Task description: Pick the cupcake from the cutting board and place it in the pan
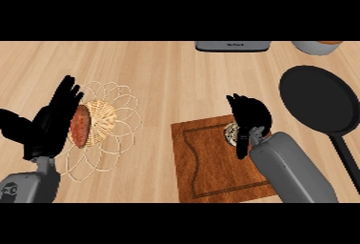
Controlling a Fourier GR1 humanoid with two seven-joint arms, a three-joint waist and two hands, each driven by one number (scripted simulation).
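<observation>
Wooden table (162,71) fills the view. Black pan (320,97) at 3 o'clock, handle running toward 5. Brown cutting board (211,167) at 5 o'clock, just left of the pan, not touching. Wire-and-wicker basket (103,119) at 9 o'clock with a reddish roll (80,126) in it. Left hand (49,124) rests beside the basket, fingers straight and close together. Right hand (249,116) over the board's upper right corner, fingers beside the cupcake (230,133), partly hidden. Cupcake is on the board. Grey appliance (232,45) at 12.
</observation>
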